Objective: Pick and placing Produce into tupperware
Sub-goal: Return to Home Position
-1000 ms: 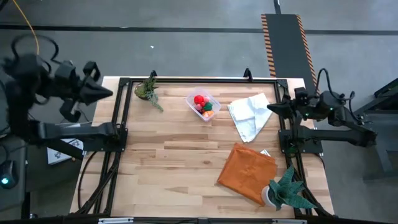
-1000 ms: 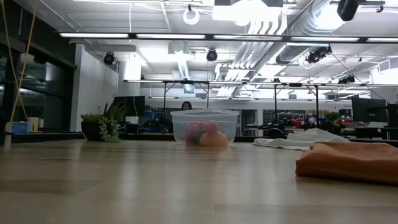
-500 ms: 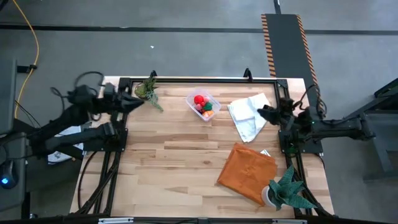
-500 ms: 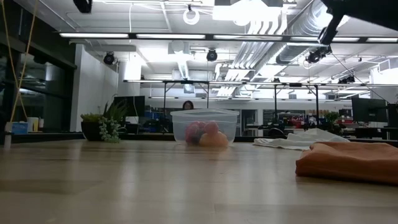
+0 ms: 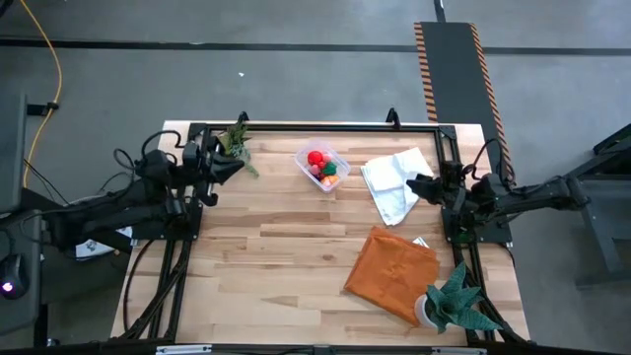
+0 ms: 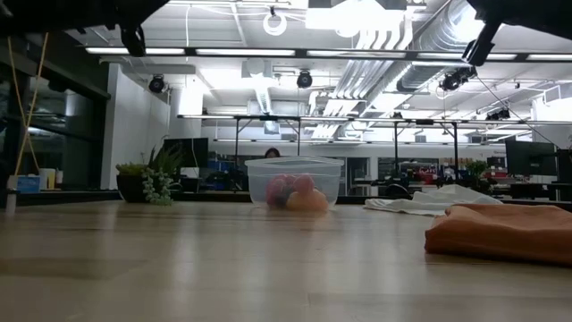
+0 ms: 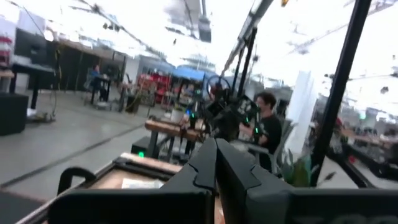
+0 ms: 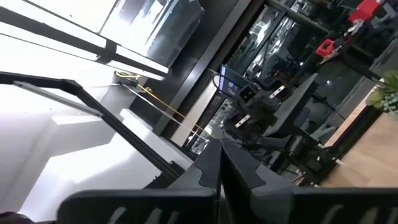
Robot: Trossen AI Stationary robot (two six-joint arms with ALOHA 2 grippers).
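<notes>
Swinging the left gripper [image 5: 229,166] down and inward over the last second, now settling it high above the table, well to the left of the tupperware [image 5: 301,155]. Folding the right gripper [image 5: 419,184] in likewise, well to the tupperware's right. Keeping both pairs of fingers pressed together on nothing, going by the wrist views, apparently because nothing remains to carry. Leaving the produce [image 5: 317,161] heaped inside the tupperware, red on top, with pink, orange and green beside it. Leaving the white cloth [image 5: 396,182] near the tupperware on the right gripper's side and the orange cloth [image 5: 391,261] farther off, both likely mere clutter.
</notes>
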